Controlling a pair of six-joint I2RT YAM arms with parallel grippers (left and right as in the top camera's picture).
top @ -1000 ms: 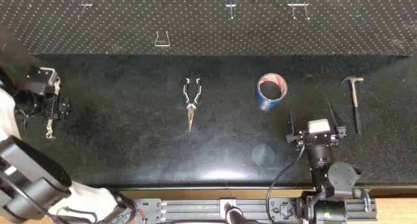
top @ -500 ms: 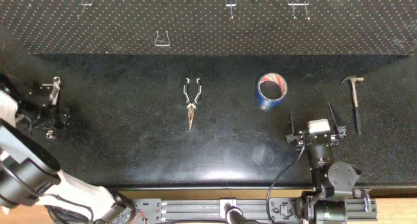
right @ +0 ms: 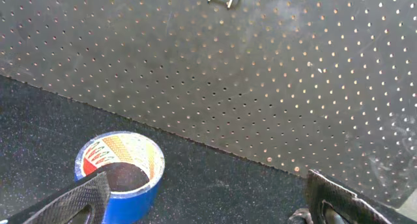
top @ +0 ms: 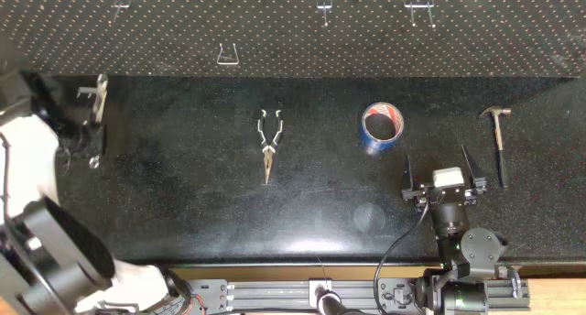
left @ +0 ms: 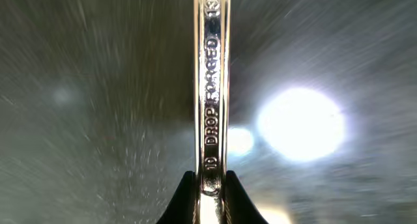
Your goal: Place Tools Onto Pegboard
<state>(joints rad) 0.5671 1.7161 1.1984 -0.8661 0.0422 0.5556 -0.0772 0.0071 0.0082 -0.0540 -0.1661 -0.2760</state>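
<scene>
My left gripper [top: 89, 115] is shut on a silver wrench [top: 95, 92] at the far left, close to the foot of the pegboard [top: 293, 31]. In the left wrist view the wrench shaft [left: 210, 87] runs straight out from between the fingers [left: 184, 201]. Needle-nose pliers [top: 268, 143] lie mid-table, a blue tape roll [top: 382, 127] lies right of them, and a hammer [top: 497, 136] lies at the far right. My right gripper [top: 439, 173] stands open low on the table, in front of the tape roll [right: 120, 172], with nothing between its fingers.
Metal hooks stick out of the pegboard: a wide loop hook [top: 227, 56] at the left of centre, a single hook [top: 323, 13] in the middle and a double hook [top: 419, 13] at the right. The table is black.
The left gripper has carried the wrench up from the table's left edge toward the pegboard and turned it. The right arm has kept still.
</scene>
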